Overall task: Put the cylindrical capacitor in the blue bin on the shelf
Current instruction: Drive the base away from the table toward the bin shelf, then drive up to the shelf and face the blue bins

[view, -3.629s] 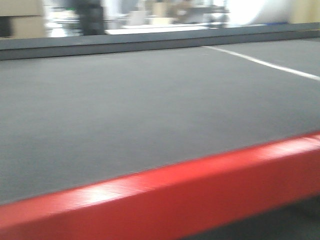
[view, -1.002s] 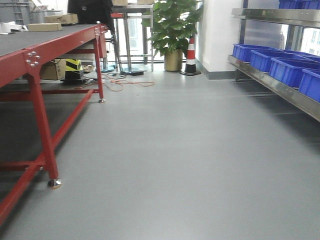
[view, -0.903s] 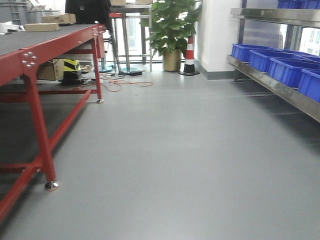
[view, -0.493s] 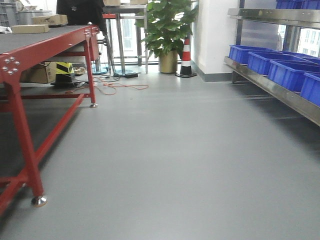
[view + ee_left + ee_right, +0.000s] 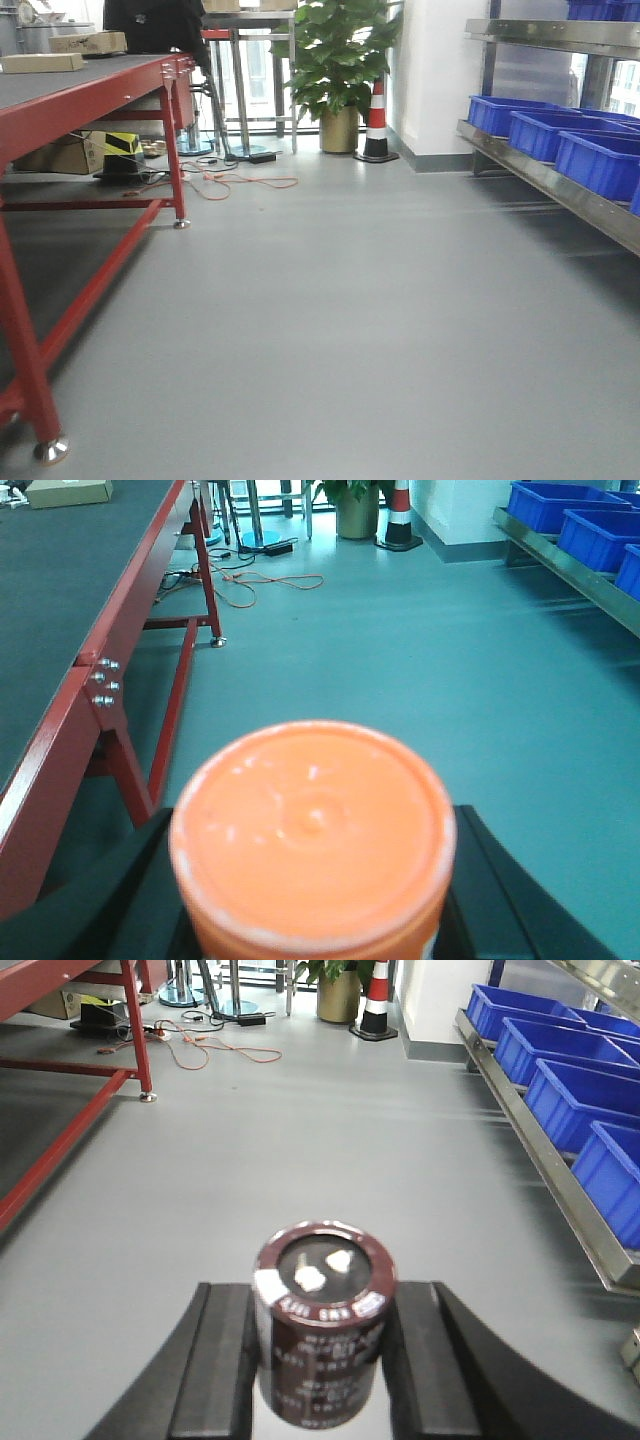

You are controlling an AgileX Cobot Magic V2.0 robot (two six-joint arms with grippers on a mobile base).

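The cylindrical capacitor (image 5: 322, 1345) is dark brown with white print and two terminals on top. It stands upright between the black fingers of my right gripper (image 5: 322, 1305), which is shut on it above the grey floor. My left gripper (image 5: 312, 870) is shut on an orange-lidded round container (image 5: 312, 825) that fills the lower part of its view. Several blue bins (image 5: 598, 160) (image 5: 565, 1055) sit in a row on the steel shelf (image 5: 560, 188) (image 5: 545, 1175) along the right side. Neither gripper shows in the front view.
A red-framed table (image 5: 95, 88) with a dark top runs along the left, with cardboard boxes (image 5: 88, 42) on it. Straight ahead are a potted plant (image 5: 340, 60), a striped traffic cone (image 5: 377, 122) and orange cables (image 5: 240, 182) on the floor. Grey floor (image 5: 350, 320) lies between.
The front view has left the tabletop and now faces down the aisle. Over the last second the table leg slid left and nearer, and the shelf bins shifted right.
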